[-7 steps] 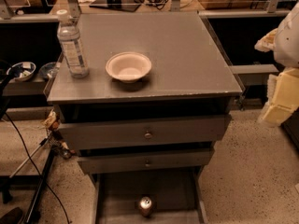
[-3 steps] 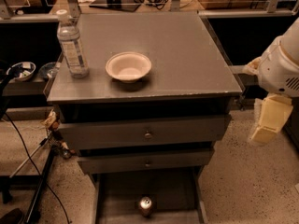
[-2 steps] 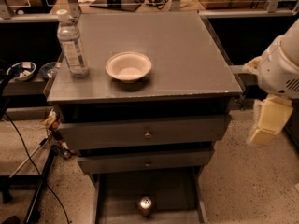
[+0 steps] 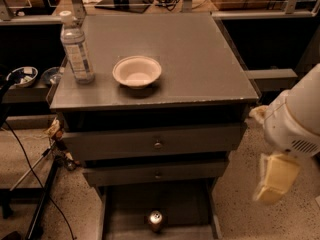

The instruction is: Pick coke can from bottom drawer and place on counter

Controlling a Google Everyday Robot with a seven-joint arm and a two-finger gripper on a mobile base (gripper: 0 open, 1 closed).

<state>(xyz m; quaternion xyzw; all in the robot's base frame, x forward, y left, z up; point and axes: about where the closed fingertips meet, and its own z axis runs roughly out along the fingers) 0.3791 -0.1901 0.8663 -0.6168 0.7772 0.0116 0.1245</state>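
The coke can [image 4: 155, 220] stands upright on the floor of the open bottom drawer [image 4: 187, 209], near its front, with its silver top showing. The counter [image 4: 200, 59] is the grey top of the cabinet above. My gripper [image 4: 273, 180] hangs from the white arm at the right, beside the cabinet at about the level of the middle drawer front. It is well to the right of the can and above it, and touches nothing.
A clear water bottle [image 4: 76, 48] and a white bowl [image 4: 137, 71] stand on the left half of the counter. Two drawer fronts with knobs [image 4: 158, 145] sit above the open drawer. Cables and a stand lie on the floor at left.
My arm and gripper have come down and a little to the left, closer to the cabinet's right side. The can, bottle and bowl have not moved.
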